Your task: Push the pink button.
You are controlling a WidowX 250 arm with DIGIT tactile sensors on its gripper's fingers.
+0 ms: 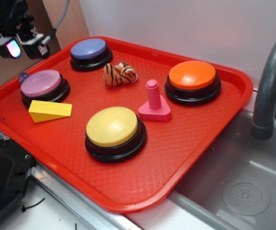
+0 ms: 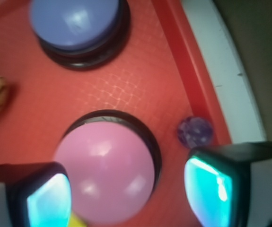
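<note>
Pink button [image 2: 106, 172] low centre, between the two spread fingertips [image 2: 48, 201]. Blue button [image 2: 74, 23] above it. Small purple ball [image 2: 195, 131] by the red tray [image 2: 126, 90] rim.

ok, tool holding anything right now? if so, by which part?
Nothing held. The tool is open and raised above the pink button, its fingers apart with only the button below.

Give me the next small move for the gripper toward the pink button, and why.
Probably lower straight down, maybe closing first. In the wrist view the pink button sits between the open gripper's fingers, roughly centered. In the exterior view the gripper hangs above the tray's corner, not touching the button.
</note>
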